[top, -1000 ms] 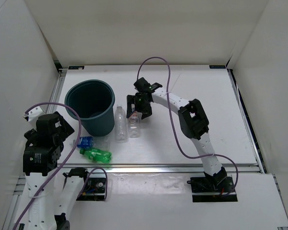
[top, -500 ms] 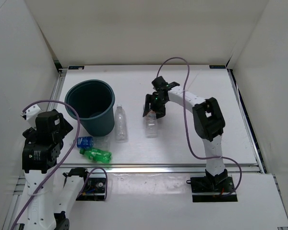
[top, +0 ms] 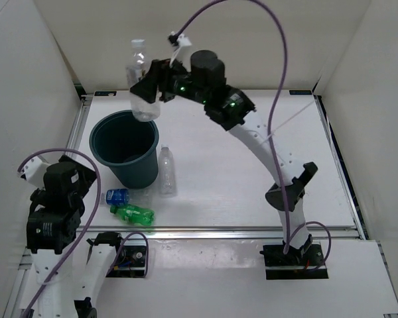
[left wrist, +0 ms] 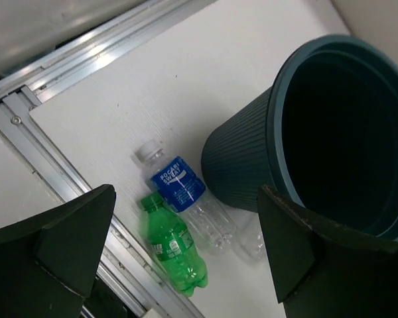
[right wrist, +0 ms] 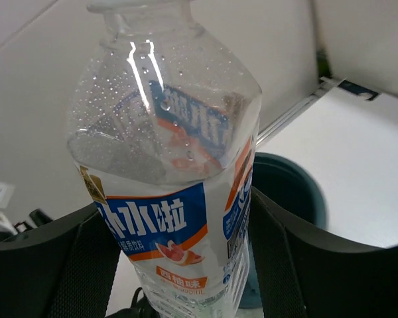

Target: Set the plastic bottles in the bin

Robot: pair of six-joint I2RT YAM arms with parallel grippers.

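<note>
My right gripper [top: 148, 85] is clamping labelled clear bottle [top: 138, 63], upright, seemingly above bin [top: 138, 173] rim. My left gripper [left wrist: 186, 242] is hanging wide open, empty.

Bright, even overhead light washes the white tabletop [top: 252, 172], leaving only soft, faint shadows beside the bin [top: 129, 165], whose inside reads near black. White glare streaks cross the clear bottle [right wrist: 179, 179] in the right wrist view; the left wrist's dark fingers [left wrist: 60, 245] look slightly soft.
</note>
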